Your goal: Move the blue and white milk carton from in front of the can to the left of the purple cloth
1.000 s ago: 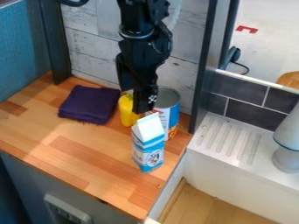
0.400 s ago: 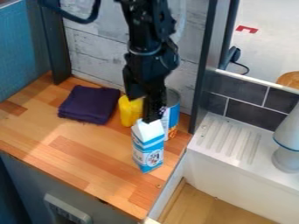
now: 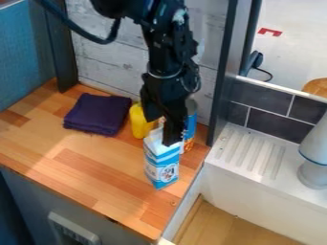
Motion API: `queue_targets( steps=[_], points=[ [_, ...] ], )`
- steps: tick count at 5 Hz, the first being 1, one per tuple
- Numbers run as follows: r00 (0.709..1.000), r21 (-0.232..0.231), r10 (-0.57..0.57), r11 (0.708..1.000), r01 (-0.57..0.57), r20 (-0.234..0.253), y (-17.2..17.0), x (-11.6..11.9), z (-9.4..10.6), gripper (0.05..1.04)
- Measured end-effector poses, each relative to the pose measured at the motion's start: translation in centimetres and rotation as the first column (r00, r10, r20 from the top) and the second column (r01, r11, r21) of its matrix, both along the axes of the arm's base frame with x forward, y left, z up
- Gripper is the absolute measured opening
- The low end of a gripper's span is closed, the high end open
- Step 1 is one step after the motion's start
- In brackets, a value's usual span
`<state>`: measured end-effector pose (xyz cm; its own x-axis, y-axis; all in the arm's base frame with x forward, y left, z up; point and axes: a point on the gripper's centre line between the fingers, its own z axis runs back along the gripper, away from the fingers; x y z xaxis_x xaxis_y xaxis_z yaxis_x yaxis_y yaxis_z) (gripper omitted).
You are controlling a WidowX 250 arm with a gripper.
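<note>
The carton (image 3: 162,167) is stood upright on the counter (image 3: 96,165), before the can (image 3: 190,125). It would likely be found light, smooth and crushable; its stiffer top ridge is best pinched gently. By it the gripper (image 3: 160,132) is poised, fingers apart.

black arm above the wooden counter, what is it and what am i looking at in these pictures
That is a robot arm. The part at its lower end that grasps things is called the end effector. All the pictures come from one fixed camera, looking down at a slant.

On the wooden counter stands a blue and white carton, upright, with the end effector right at its top. I can't tell whether they touch, but the carton doesn't look gripped. Behind it are a yellow container and a partly hidden can. A folded purple cloth lies farther left in the picture.
</note>
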<state>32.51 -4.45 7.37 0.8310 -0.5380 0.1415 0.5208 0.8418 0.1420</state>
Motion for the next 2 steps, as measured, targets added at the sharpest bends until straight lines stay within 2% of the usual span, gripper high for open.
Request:
queue_targets(
  steps=[2],
  points=[
    [1.0, -0.006, 0.005, 1.0, -0.005, 0.006, -0.18, 0.21, -0.95, 1.001]
  ],
)
